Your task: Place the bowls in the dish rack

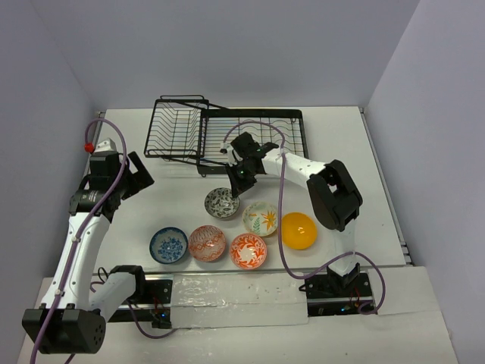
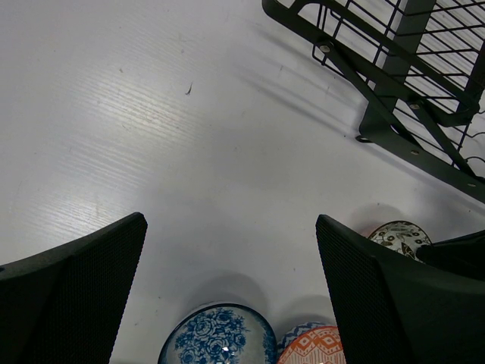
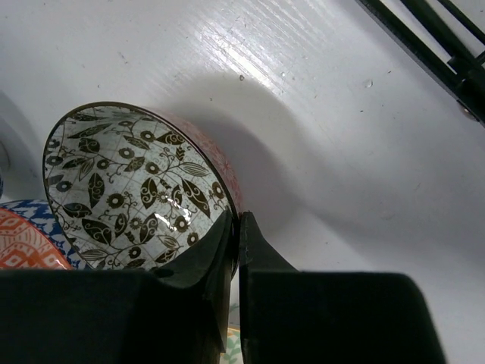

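Pinching the far rim of the grey-black bowl [image 3: 129,182] shut in the right gripper [image 3: 236,227], on the table just near of the dish rack [image 1: 227,133] and far of the other bowls [image 1: 208,243]. Idling at the left with the left gripper [image 2: 229,220] spread wide and empty. Likely to slip or swing on so thin a hold, or to clip the rack's wires when carried over.

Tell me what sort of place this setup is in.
Probably a robot lab test cell, not a kitchen: a white table boxed in by plain walls, a left arm and right arm bolted at its near edge, and a wire dish rack with six bowls set out.
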Action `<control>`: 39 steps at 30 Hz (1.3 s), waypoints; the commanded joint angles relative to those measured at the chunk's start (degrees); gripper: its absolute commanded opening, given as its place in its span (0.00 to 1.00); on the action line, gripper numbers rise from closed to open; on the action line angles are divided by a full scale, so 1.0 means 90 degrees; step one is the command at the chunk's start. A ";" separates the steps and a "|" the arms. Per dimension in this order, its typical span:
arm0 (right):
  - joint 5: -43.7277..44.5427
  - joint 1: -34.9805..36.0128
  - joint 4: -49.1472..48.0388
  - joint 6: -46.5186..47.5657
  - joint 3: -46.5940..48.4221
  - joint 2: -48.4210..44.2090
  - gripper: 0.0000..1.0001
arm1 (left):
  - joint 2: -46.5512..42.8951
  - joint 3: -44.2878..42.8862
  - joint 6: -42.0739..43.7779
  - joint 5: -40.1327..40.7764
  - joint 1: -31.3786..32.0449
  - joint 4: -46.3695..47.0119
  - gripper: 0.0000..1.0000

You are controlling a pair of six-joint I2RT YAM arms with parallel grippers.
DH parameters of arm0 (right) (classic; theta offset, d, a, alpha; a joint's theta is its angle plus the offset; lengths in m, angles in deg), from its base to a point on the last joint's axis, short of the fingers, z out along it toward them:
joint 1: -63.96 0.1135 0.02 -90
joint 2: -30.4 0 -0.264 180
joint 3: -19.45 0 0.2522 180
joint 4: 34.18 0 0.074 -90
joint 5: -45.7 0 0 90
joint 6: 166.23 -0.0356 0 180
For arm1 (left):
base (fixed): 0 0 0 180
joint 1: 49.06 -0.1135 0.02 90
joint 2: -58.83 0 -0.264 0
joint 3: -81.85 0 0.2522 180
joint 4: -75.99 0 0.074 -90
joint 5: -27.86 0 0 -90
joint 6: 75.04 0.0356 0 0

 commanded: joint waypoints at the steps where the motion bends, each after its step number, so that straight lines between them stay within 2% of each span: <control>1: -0.0042 0.0045 0.0099 0.0063 0.0141 0.0048 0.04 | -0.0160 0.0040 -0.0072 -0.0100 0.0007 0.0226 0.99; 3: -0.0032 0.0045 0.0138 0.0073 0.0190 0.0058 0.00 | -0.0150 0.0040 -0.0072 -0.0100 0.0007 0.0226 0.99; 13: 0.0279 0.0113 0.0646 0.0259 0.0580 -0.0350 0.00 | -0.0101 0.0070 -0.0072 -0.0110 0.0007 0.0295 0.99; 28: 0.1392 0.0758 0.1808 0.0804 0.2161 -0.1523 0.00 | 0.0211 0.0158 -0.0092 -0.0305 0.0007 0.0568 0.99; 32: 0.2211 0.1002 0.2042 0.1195 0.2416 -0.1806 0.00 | 0.0250 0.0167 -0.0082 -0.0325 0.0007 0.0656 0.99; 39: 0.4065 0.1090 0.1751 0.1548 0.2456 -0.2314 0.00 | 0.0406 0.0138 -0.0141 -0.0188 0.0085 0.0675 0.99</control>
